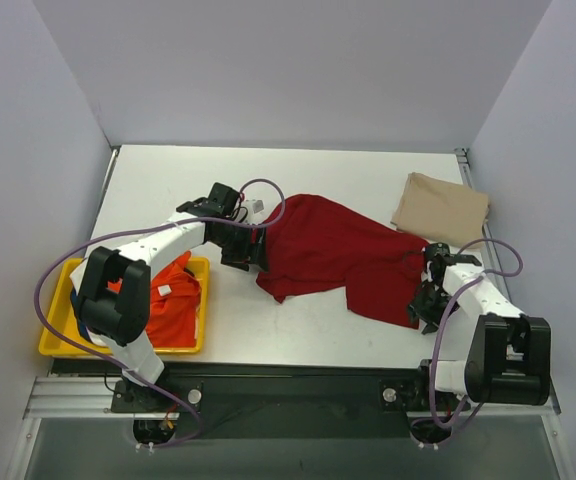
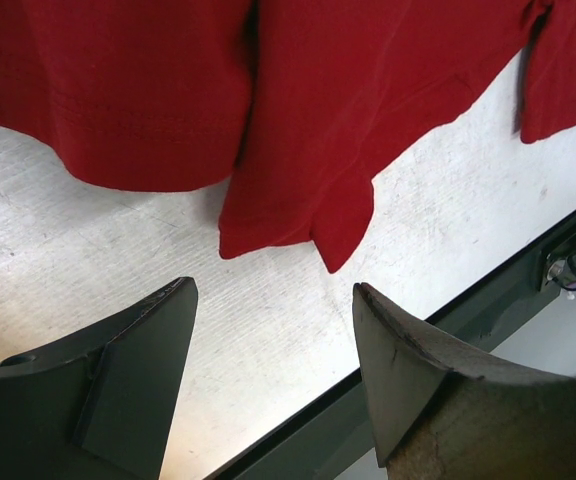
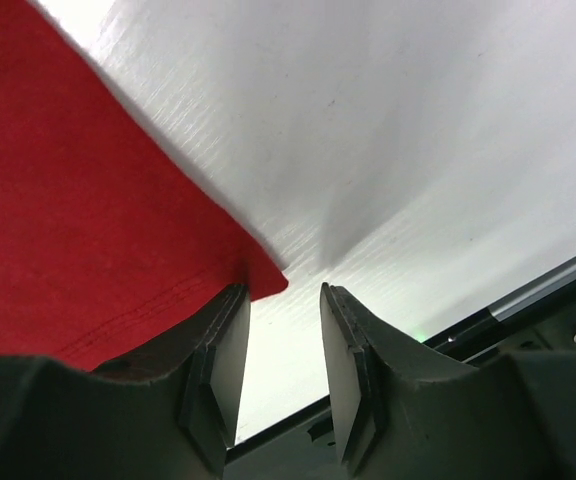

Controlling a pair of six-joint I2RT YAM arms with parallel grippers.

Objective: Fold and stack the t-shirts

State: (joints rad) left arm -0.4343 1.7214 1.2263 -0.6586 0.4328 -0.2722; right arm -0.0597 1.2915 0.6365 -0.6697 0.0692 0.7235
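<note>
A large dark red t-shirt (image 1: 338, 255) lies crumpled across the middle of the table. A tan t-shirt (image 1: 440, 208) sits folded at the back right. An orange t-shirt (image 1: 173, 300) fills the yellow tray (image 1: 58, 345). My left gripper (image 1: 246, 255) is at the red shirt's left edge. In the left wrist view it (image 2: 273, 285) stands open and empty, the red hem (image 2: 348, 80) just ahead. My right gripper (image 1: 426, 300) is at the shirt's right corner. Its jaws (image 3: 283, 288) stand narrowly apart with nothing between them, and the red corner (image 3: 68, 200) lies under the left fingertip (image 3: 230, 330).
The yellow tray stands at the front left, beside the left arm. The table's front edge and a dark rail run closer to me than both grippers. Grey walls enclose the table on three sides.
</note>
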